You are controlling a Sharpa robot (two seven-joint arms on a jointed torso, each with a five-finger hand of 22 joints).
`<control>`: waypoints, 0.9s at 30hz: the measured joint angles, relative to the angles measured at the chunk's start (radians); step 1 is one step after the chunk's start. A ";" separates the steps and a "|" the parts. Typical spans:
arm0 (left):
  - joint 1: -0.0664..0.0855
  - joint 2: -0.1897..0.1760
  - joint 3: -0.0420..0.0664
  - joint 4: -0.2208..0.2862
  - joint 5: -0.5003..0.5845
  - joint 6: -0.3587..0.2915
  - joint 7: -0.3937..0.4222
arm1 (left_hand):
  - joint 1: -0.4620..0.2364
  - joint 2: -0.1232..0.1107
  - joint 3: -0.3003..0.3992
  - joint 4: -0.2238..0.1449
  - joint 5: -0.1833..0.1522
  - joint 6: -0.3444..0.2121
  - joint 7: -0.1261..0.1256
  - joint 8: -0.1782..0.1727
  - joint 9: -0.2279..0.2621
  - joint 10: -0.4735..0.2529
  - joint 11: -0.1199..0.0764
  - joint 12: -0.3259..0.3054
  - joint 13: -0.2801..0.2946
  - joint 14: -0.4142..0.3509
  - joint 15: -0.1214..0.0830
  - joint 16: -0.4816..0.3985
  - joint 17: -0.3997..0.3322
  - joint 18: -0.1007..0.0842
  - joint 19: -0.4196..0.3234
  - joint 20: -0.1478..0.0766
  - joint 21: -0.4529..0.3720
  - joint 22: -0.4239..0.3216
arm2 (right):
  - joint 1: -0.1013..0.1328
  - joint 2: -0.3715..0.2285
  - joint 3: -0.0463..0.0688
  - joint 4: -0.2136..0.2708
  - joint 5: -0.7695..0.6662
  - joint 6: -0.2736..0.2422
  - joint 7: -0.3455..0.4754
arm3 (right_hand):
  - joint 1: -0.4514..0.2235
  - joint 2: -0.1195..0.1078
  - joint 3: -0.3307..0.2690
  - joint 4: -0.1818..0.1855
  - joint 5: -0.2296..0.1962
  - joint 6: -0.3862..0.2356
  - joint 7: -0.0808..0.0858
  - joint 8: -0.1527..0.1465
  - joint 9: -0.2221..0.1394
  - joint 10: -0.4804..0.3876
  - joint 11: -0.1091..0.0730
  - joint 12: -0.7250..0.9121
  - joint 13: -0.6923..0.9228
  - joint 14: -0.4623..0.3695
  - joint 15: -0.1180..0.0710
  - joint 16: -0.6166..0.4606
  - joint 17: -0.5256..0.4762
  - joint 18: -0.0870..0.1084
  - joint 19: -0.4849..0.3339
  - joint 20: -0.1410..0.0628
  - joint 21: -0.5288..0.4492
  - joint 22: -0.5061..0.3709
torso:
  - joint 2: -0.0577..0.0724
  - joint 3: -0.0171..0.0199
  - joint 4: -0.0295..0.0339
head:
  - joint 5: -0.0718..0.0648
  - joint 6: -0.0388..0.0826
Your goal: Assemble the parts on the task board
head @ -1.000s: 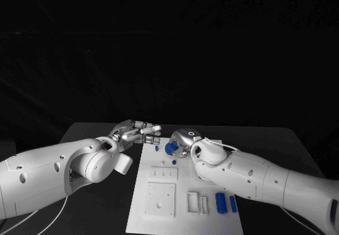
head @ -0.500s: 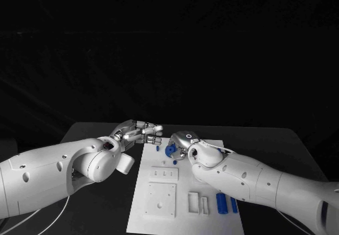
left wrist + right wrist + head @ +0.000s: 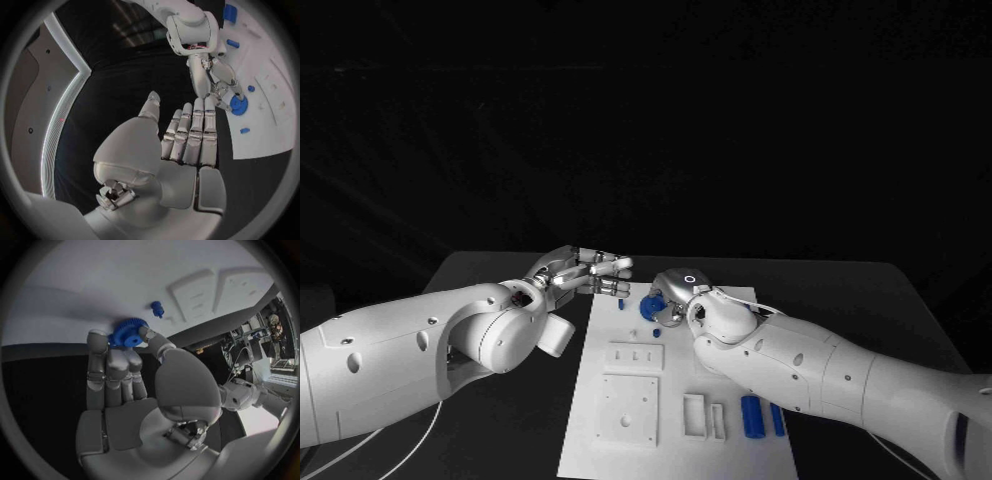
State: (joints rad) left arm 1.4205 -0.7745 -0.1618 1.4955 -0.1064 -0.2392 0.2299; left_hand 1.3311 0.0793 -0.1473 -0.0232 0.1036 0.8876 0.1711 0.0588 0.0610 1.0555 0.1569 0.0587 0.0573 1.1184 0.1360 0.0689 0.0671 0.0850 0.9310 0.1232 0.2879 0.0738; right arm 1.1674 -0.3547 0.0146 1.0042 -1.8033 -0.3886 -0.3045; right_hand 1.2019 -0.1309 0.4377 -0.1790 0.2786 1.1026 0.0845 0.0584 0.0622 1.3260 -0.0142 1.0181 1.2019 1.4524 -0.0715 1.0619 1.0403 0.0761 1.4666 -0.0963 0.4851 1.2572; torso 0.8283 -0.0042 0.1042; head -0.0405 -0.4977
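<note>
The white task board (image 3: 629,405) lies lengthwise in the middle of the table. At its far end my right hand (image 3: 678,293) pinches a blue gear (image 3: 651,308) between thumb and fingers, low over the board. In the right wrist view the gear (image 3: 127,334) sits at the fingertips (image 3: 145,333), close to the board (image 3: 125,280) and a small blue peg (image 3: 157,308). My left hand (image 3: 589,270) hovers beside the board's far left corner, fingers stretched out side by side, holding nothing. From the left wrist, the left hand (image 3: 187,142) faces the right hand (image 3: 215,82) and the gear (image 3: 239,104).
Two blue cylinders (image 3: 750,415) (image 3: 777,418) lie at the board's near right. A small blue piece (image 3: 620,303) sits by the left edge and another (image 3: 656,331) just nearer than the gear. Raised white blocks (image 3: 632,357) and slots (image 3: 694,413) occupy the board's middle.
My right hand with the gear has sunk a little towards the board. The left hand has stayed in place.
</note>
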 measured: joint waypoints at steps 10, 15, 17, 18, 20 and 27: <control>0.000 -0.001 0.000 -0.001 0.000 0.003 -0.001 | 0.000 0.000 0.000 0.000 0.000 0.000 0.000 0.000 0.000 0.000 0.000 0.000 0.000 0.000 0.000 0.000 0.000 0.000 0.000 0.000 0.000 0.000 | -0.003 -0.005 -0.001 0.004 0.007 -0.009 -0.002 | 0.001 -0.009 -0.038 0.015 -0.012 -0.086 0.018 0.009 0.010 -0.006 0.005 -0.017 -0.016 0.000 0.000 -0.015 -0.008 -0.001 0.000 0.000 -0.019 -0.012 | 0.000 0.0001 -0.0009 | 0.000 0.001; 0.000 -0.001 0.000 -0.001 0.000 0.004 -0.002 | 0.000 0.000 0.000 0.000 0.000 0.000 0.000 0.000 0.000 0.000 0.000 0.000 0.000 0.000 0.000 0.000 0.000 0.000 0.000 0.000 0.000 0.000 | -0.006 -0.011 -0.002 0.001 0.027 -0.002 0.002 | -0.034 -0.009 -0.128 0.078 -0.043 -0.175 0.017 0.003 -0.002 -0.009 0.002 -0.023 -0.020 0.000 0.000 -0.015 -0.005 -0.001 0.000 0.000 -0.019 -0.019 | 0.000 -0.0003 -0.0011 | 0.000 0.000; 0.000 -0.001 0.000 -0.001 0.000 0.004 -0.002 | 0.000 0.000 0.000 0.000 0.000 0.000 0.000 0.000 0.000 -0.002 -0.002 0.000 0.000 0.000 0.000 0.000 0.000 0.000 0.000 0.000 0.000 0.000 | -0.006 -0.011 -0.002 0.001 0.037 0.002 0.005 | -0.081 -0.011 -0.141 0.131 -0.043 -0.181 0.016 0.002 -0.003 -0.009 0.002 -0.023 -0.020 0.000 0.000 -0.015 0.000 0.000 0.000 0.000 -0.019 -0.020 | 0.000 -0.0005 -0.0011 | -0.001 -0.001; 0.000 -0.001 0.000 -0.001 0.000 0.004 -0.002 | 0.000 0.000 0.000 0.000 0.000 0.000 0.000 0.000 0.000 -0.003 -0.003 0.000 0.000 0.000 0.000 0.000 0.000 0.000 0.000 0.000 0.000 0.000 | -0.006 -0.011 -0.002 0.001 0.044 0.005 0.008 | -0.104 -0.013 -0.141 0.158 -0.043 -0.181 0.016 0.002 -0.004 -0.009 0.002 -0.023 -0.020 0.000 0.000 -0.015 0.003 0.000 0.000 0.000 -0.019 -0.021 | 0.000 -0.0006 -0.0011 | -0.001 -0.001; 0.000 -0.001 0.000 -0.001 0.000 0.004 -0.002 | -0.004 0.004 -0.002 0.005 0.000 0.000 0.000 0.000 0.000 -0.003 -0.003 0.000 0.000 0.000 0.000 0.000 0.000 0.000 0.000 0.000 0.000 0.000 | -0.005 -0.012 -0.002 0.001 0.055 0.008 0.013 | -0.133 -0.011 -0.130 0.195 -0.041 -0.182 0.017 0.000 -0.005 -0.009 0.002 -0.023 -0.020 0.000 0.000 -0.015 0.008 0.000 0.000 0.000 -0.019 -0.021 | 0.000 -0.0006 -0.0005 | -0.001 -0.002; 0.000 -0.001 0.000 -0.001 0.000 0.007 -0.003 | -0.007 0.001 -0.001 0.012 0.000 -0.007 0.000 0.000 0.000 -0.007 0.001 0.000 0.000 -0.004 0.004 0.000 0.000 0.000 0.000 0.000 0.000 0.000 | -0.002 -0.019 0.000 0.002 0.096 0.013 0.031 | -0.191 0.004 0.047 0.145 0.005 -0.144 0.024 -0.005 -0.005 -0.015 0.007 -0.019 -0.014 0.000 0.000 -0.011 0.017 0.000 0.000 0.000 -0.007 -0.021 | 0.000 -0.0011 0.0004 | 0.000 -0.003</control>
State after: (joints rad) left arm 1.4204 -0.7758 -0.1618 1.4941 -0.1069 -0.2318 0.2271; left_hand 1.3242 0.0807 -0.1480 -0.0114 0.1035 0.8805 0.1713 0.0588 0.0610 1.0487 0.1575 0.0586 0.0573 1.1146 0.1398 0.0689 0.0671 0.0850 0.9310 0.1232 0.2880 0.0738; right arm 1.1649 -0.3740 0.0145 1.0057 -1.7077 -0.3759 -0.2733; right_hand 1.0111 -0.1265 0.4851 -0.0337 0.2838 0.9585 0.1087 0.0534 0.0574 1.3113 -0.0071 0.9991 1.1878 1.4524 -0.0714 1.0507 1.0571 0.0756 1.4666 -0.0962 0.4784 1.2360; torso 0.8283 -0.0053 0.1046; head -0.0406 -0.5004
